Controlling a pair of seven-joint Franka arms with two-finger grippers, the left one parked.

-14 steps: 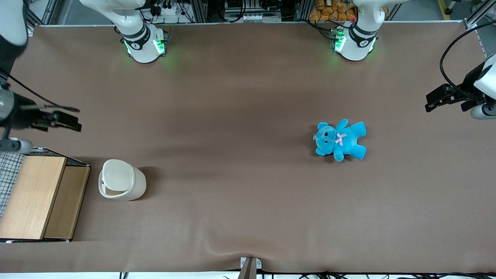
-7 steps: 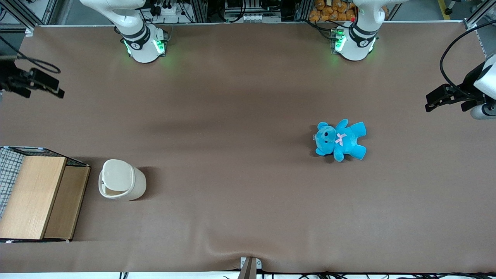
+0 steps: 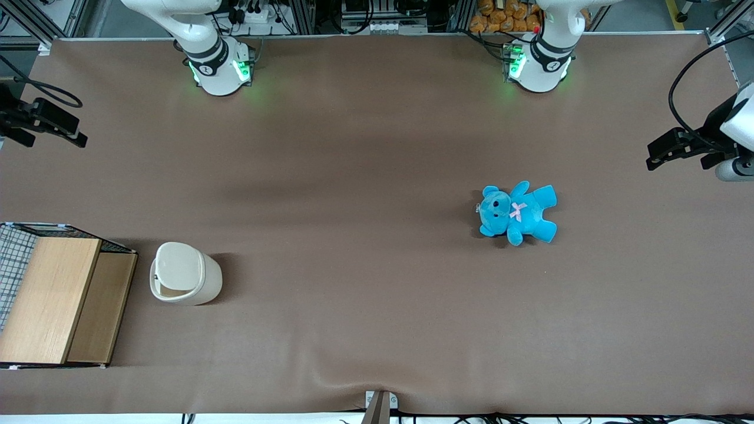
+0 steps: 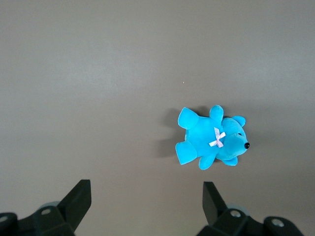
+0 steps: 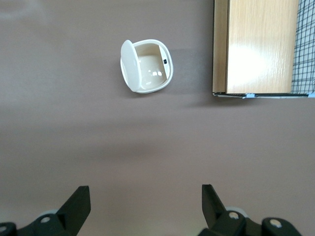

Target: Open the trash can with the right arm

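Observation:
The cream-white trash can (image 3: 184, 274) stands on the brown table beside the wooden-topped crate. In the right wrist view the trash can (image 5: 146, 66) shows its lid (image 5: 127, 65) tipped up along one side, and its hollow inside is visible. My right gripper (image 3: 69, 131) hangs at the working arm's end of the table, farther from the front camera than the trash can and well apart from it. In the right wrist view the gripper (image 5: 145, 196) is open and empty, with only bare table between its fingers (image 5: 78, 199).
A wire crate with a wooden top (image 3: 53, 294) stands beside the trash can; it also shows in the right wrist view (image 5: 256, 46). A blue teddy bear (image 3: 517, 212) lies toward the parked arm's end and also shows in the left wrist view (image 4: 211, 137).
My gripper has pulled away from the spot near the crate to a place farther from the front camera, then shifted slightly. The trash can has not moved.

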